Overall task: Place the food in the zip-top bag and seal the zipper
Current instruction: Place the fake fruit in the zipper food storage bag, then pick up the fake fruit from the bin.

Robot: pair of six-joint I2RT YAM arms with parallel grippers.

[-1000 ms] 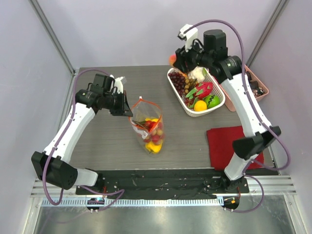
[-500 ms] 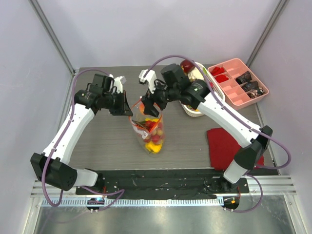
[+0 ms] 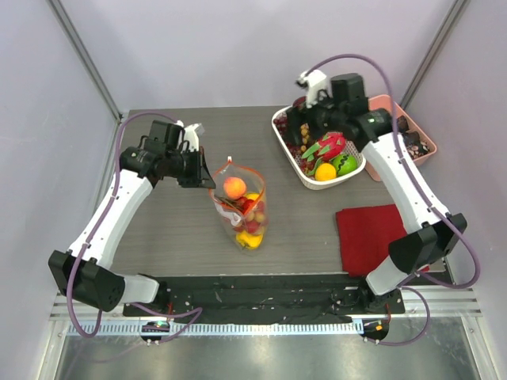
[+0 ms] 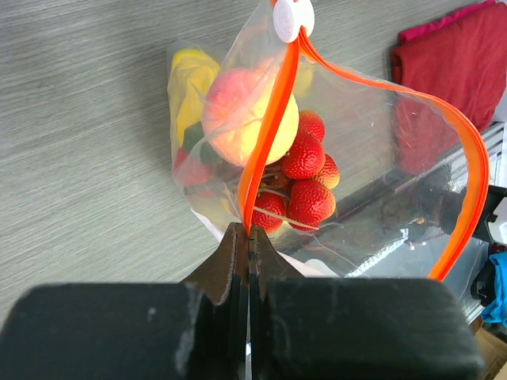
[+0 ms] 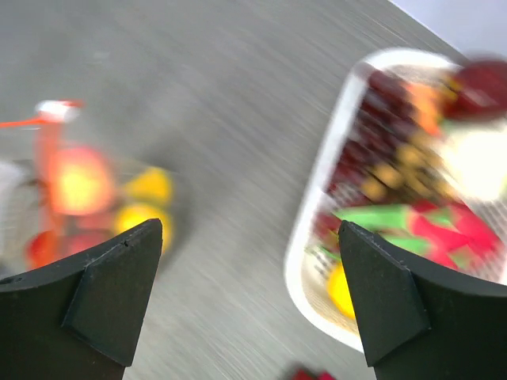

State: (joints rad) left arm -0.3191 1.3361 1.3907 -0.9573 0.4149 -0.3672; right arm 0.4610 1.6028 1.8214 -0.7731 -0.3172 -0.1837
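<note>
Clamped tight, the left claw (image 4: 249,233) has its two fingers pressed together on the orange-red zipper (image 4: 269,134), pinching one side of the zip-top bag (image 4: 372,158) at its mouth. From that wrist I can see the strip running away from the pinch to the white tip (image 4: 291,17), while the other side of the strip bows out wide, so the mouth gapes open in a loop.

Inside the bag a peach (image 4: 230,111) lies on top, just beside the pinched strip, with strawberries (image 4: 305,178) under it and yellow pieces (image 4: 190,71) at the far end. From above, the bag (image 3: 242,210) sits mid-table (image 3: 174,229), between the two arms, with the left claw (image 3: 202,170) at its far left edge and the peach (image 3: 234,187) near the mouth.

Over at the right, the right claw (image 3: 301,131) hangs above the far-left part of the white basket (image 3: 321,184), well apart from the bag. Its fingers are spread wide with nothing between them (image 5: 253,261); that wrist view is smeared, but the basket rim (image 5: 317,214) and the bag's white tip (image 5: 55,108) can be made out. A pink-and-green dragon fruit piece (image 3: 329,145) lies in the basket. The red cloth (image 3: 372,233) lies flat near the right arm's base.
</note>
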